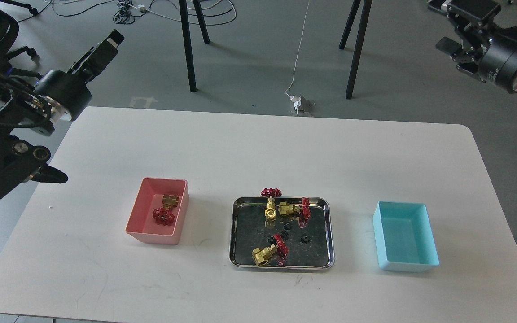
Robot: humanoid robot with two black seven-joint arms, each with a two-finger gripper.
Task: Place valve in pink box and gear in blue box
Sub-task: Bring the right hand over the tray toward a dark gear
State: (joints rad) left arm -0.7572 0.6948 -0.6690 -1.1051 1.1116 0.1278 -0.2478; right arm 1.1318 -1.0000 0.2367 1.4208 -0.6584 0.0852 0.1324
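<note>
A: Left gripper (106, 47) raised off the table's (106, 148) left edge, carrying nothing; seen end-on, so its spread cannot be told. Pink box (157, 211) already holds one valve (165, 210).

B: Centre?

A: Steel tray (282, 232) with three valves: one lying at the far rim (270, 202), one lying beside it (293, 208), one near the front (269, 252). Small black gears (304, 237) scattered between them. Blue box (405, 242) looks empty.

B: Right gripper (458, 45)?

A: High, far right, dark; opening cannot be told, nothing seen in it.

B: Risks?

A: Two far valves touch; grabbing one may drag the other. Gears lie flat on slick steel and may skid from the fingers.
</note>
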